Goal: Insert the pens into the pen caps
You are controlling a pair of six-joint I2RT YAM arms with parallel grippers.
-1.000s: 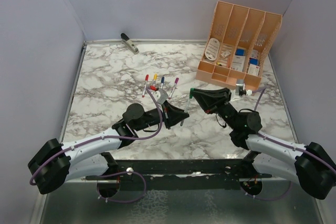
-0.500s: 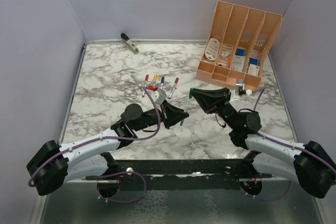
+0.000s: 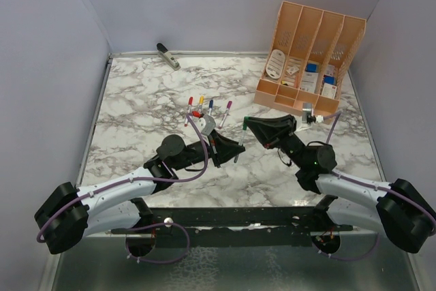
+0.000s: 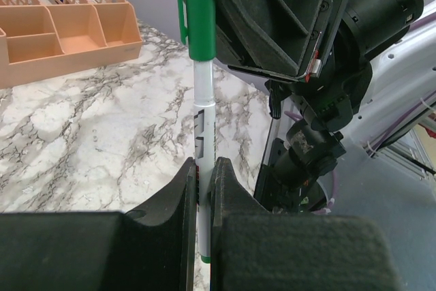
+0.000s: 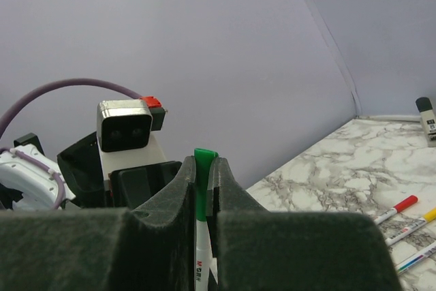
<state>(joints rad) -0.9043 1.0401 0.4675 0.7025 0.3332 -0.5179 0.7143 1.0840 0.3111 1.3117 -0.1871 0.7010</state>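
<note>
Left wrist, left gripper (image 4: 202, 168) clamping slim white pen (image 4: 204, 114), right gripper (image 5: 202, 168) pinching smooth green cap (image 4: 201, 32)

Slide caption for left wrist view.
Left gripper clamps a thin white marker pen, upper end meeting green plastic cap held by right gripper.

Red print on green-capped pen (image 5: 199, 250) barrel, too blurred to read.

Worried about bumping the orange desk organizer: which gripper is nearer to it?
Right. The right gripper, gripping the green cap, sits off the near-left corner of the organizer; the left gripper, holding the pen, is farther off.
</note>
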